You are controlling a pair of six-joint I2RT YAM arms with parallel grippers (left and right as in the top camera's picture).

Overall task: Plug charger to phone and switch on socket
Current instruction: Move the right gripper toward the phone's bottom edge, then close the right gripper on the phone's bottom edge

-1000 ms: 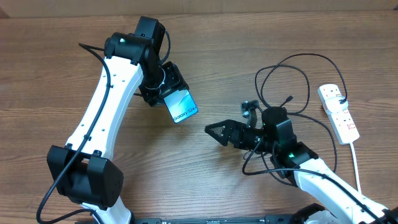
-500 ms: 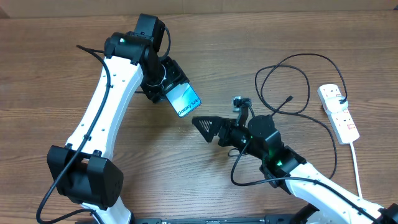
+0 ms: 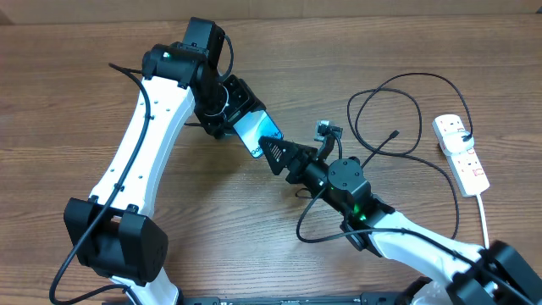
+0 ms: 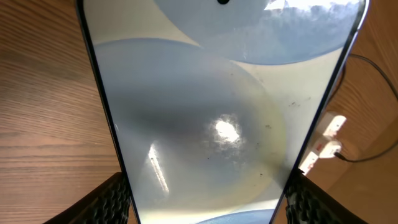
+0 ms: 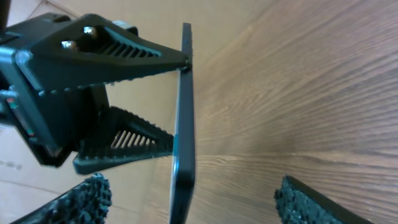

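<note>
The phone (image 3: 251, 132) hangs above the table with my left gripper (image 3: 235, 108) shut on it. In the left wrist view its light screen (image 4: 205, 118) fills the frame between both ribbed fingers (image 4: 115, 200). My right gripper (image 3: 275, 154) is open, and its black fingers straddle the phone's free end. From the right wrist the phone (image 5: 185, 124) shows edge-on between those fingers (image 5: 87, 196), with a gap on each side. The charger (image 3: 385, 110) lies looped at the right, its connector tip (image 3: 395, 134) loose on the wood. The socket (image 3: 461, 152) lies at the far right.
The socket's white cord (image 3: 487, 229) runs toward the front right edge. Black arm cabling (image 3: 318, 222) loops on the wood beneath my right arm. The left arm's white links (image 3: 140, 152) cross the left half of the table. The socket (image 4: 324, 135) also shows past the phone.
My right arm has swung left and away from me to the phone, its fingers now either side of the phone's end and slightly narrower. The left gripper shifted the phone a little.
</note>
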